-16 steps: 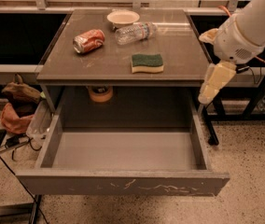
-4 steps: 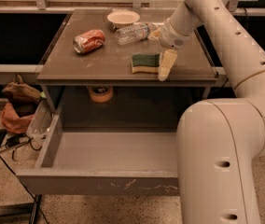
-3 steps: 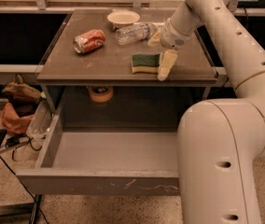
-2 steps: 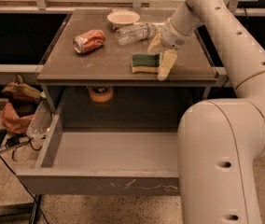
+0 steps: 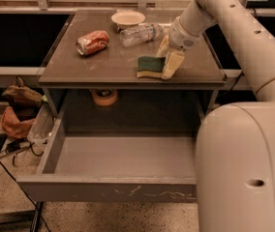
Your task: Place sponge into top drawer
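The sponge (image 5: 149, 66), dark green on top of yellow foam, lies on the grey tabletop (image 5: 103, 64) near its front edge, right of centre. My gripper (image 5: 168, 57) comes down from the upper right and sits at the sponge's right end, touching or overlapping it. The top drawer (image 5: 108, 191) is pulled fully out below the tabletop. Its inside is bare but for a tape roll at the back left, and its flat front panel carries pale scratches.
A crushed orange can (image 5: 92, 41), a clear plastic bottle (image 5: 140, 33) and a white bowl (image 5: 128, 17) sit on the back of the tabletop. A tape roll (image 5: 103, 96) lies under it. Bags (image 5: 19, 105) lie on the floor at left. My arm's bulk (image 5: 244, 168) covers the drawer's right side.
Five seconds ago the gripper hung off the table's right edge; it has since moved onto the sponge's right end. Over the last second my arm has shifted and the gripper has been closing.
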You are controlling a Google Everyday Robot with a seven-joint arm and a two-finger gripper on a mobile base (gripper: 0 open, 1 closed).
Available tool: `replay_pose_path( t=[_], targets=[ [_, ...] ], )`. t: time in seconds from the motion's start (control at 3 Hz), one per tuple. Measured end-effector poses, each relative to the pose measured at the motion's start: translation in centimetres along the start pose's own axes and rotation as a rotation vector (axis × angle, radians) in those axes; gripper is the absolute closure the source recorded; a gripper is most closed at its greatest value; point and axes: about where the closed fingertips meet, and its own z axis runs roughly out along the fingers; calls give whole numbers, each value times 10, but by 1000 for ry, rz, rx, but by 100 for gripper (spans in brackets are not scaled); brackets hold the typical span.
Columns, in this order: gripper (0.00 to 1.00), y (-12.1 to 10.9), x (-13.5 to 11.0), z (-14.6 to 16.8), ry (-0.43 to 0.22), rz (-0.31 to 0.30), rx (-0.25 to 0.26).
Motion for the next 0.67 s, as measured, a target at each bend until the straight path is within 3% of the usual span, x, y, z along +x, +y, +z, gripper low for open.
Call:
replay_pose_path(
  t=[0.33, 0.67],
  targets=[
    [100, 18, -25, -39, -63, 38, 148],
    [100, 18, -24, -38, -62, 39, 146]
  ],
)
